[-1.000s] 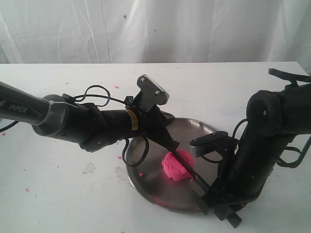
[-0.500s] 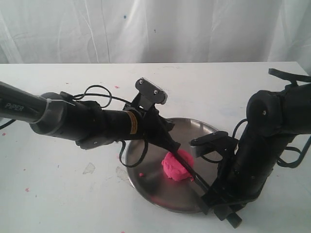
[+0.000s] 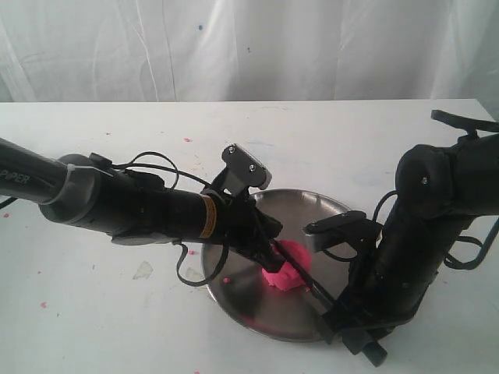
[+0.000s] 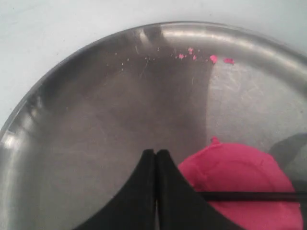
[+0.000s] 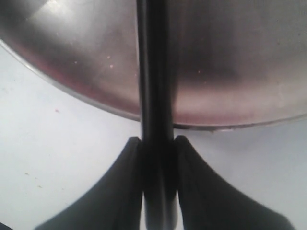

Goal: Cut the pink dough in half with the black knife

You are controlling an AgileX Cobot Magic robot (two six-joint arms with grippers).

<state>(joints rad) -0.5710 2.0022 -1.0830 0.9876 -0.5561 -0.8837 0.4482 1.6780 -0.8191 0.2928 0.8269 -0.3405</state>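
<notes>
The left arm is dropping now. Its wrist was riding higher a second ago, and the left gripper [image 3: 274,251] is coming down low over the steel plate [image 3: 242,294] in the lower middle of the exterior view. The left wrist view shows its jaws pinched fully together with nothing between them, tips right at the edge of the pink dough [image 3: 290,269].

The dough is sitting as one lump near the plate's centre, and the black knife [image 3: 313,282] is lying straight across the top of it, running down towards the lower right. There the right gripper [image 5: 156,158] is staying put and clamping the handle snugly between both fingers.

It looks like the closed left fingers are pushing down on the blade's far end while the right holds the handle steady. No split is showing in the dough yet, so the cut is only beginning. A few pink crumbs [image 4: 213,58] are lying by the plate's rim.
</notes>
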